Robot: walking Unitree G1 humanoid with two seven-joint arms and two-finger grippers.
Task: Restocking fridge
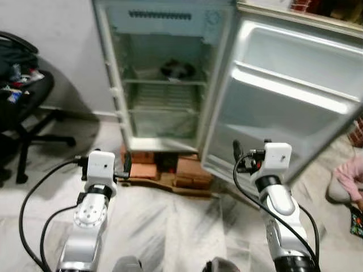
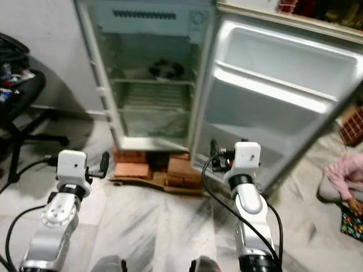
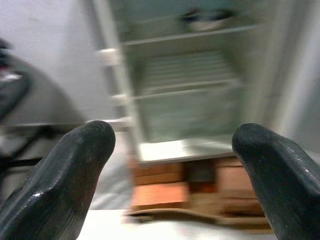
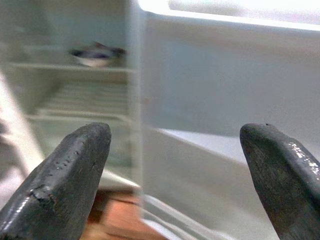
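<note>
Marble floor (image 1: 170,226), fridge (image 1: 164,85) open on bricks (image 1: 170,170); bowl (image 1: 177,69) on upper shelf.
Left hand (image 1: 126,170), right hand (image 1: 238,154) spread wide, empty; bowl likely rigid, breakable: grip rim.

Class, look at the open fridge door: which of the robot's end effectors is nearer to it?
Right. The right end effector hovers just before the open fridge door's lower edge; the left end effector is off to the left, before the fridge cabinet.
</note>
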